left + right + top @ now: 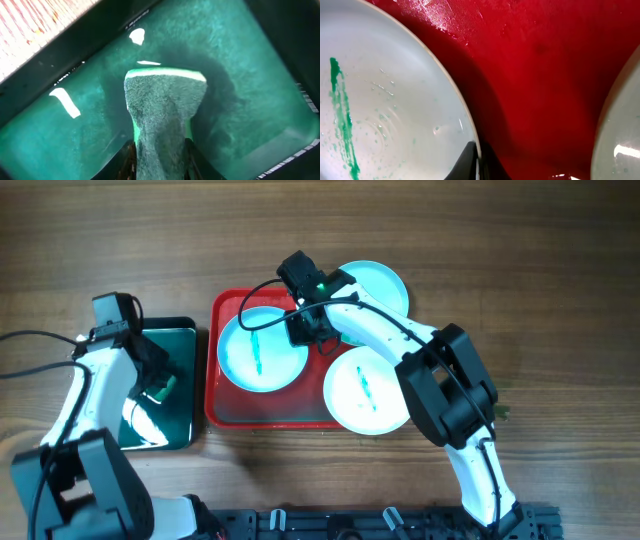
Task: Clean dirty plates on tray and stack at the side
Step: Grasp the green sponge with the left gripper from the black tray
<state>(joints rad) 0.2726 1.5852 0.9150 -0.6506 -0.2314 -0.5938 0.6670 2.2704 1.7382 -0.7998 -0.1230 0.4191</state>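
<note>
Three pale plates show from overhead. One with a teal smear (262, 350) lies in the red tray (222, 405) at the left. A second smeared plate (366, 390) overlaps the tray's right front. A third (378, 282) lies at the back right. My right gripper (312, 330) is shut on the rim of the left plate (395, 100), one finger on each side of its edge (479, 162). My left gripper (160, 385) is closing on a green sponge (165, 100) over the black tray's green inside (240, 65).
The black tray with the green inside (190, 380) stands left of the red tray, with a narrow gap between them. Bare wooden tabletop (560, 300) lies to the right and behind. Cables run along the left arm.
</note>
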